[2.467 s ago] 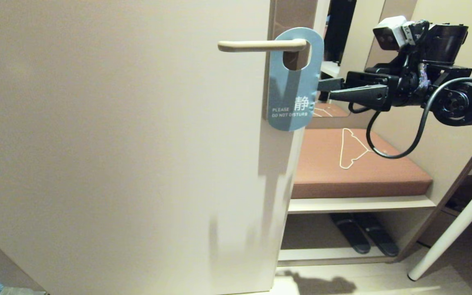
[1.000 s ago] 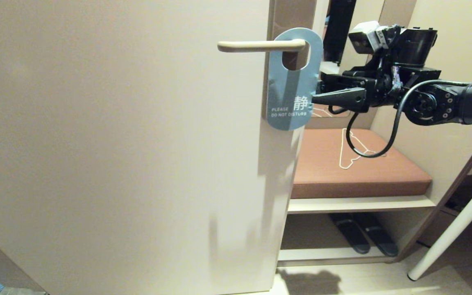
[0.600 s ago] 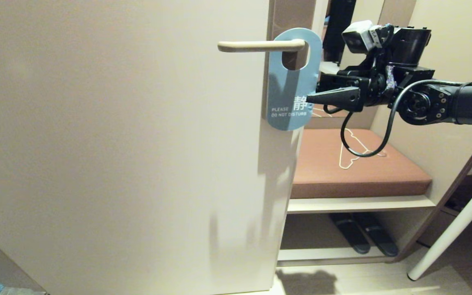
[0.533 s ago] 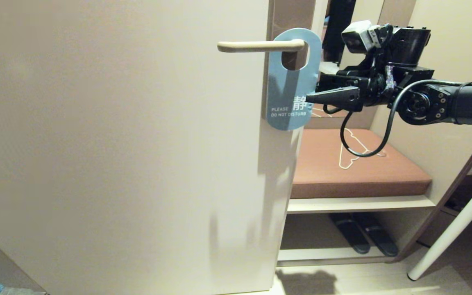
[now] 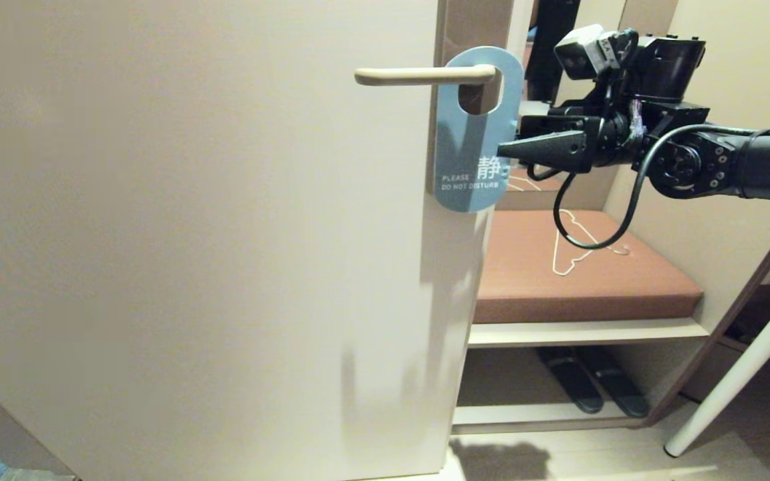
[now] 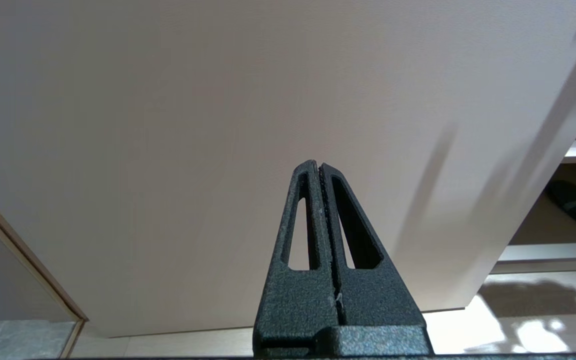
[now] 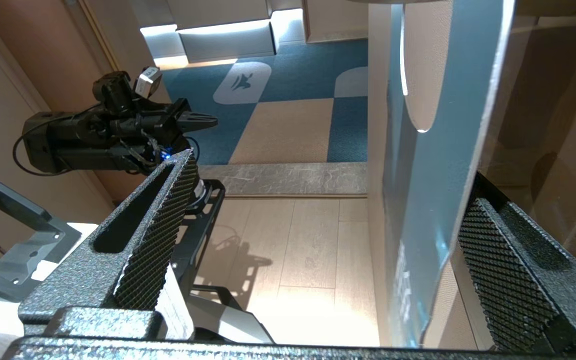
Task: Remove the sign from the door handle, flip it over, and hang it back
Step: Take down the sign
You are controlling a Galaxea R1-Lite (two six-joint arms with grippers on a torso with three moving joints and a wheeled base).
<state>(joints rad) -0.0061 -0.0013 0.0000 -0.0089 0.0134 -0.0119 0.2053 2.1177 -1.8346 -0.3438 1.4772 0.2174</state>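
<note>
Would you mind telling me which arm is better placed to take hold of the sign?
The right. Its open claw already straddles the sign's edge, a finger either side, by the door handle. The left claw is shut, low by the door.

right arm point(image 5: 759, 167): matte black links, with a round joint housing ringed by small silver screws
cable point(image 5: 599, 220): black, looping down from the wrist and back up to the joint housing
wrist camera point(image 5: 579, 50): small white box with a dark lens (mounted above the black gripper body)
right gripper point(image 7: 318, 215): black tapered fingers point(image 7: 153, 225), slotted, with cross-hatched inner pads
left gripper point(image 6: 320, 165): black, speckled finish, long slotted fingers
</note>
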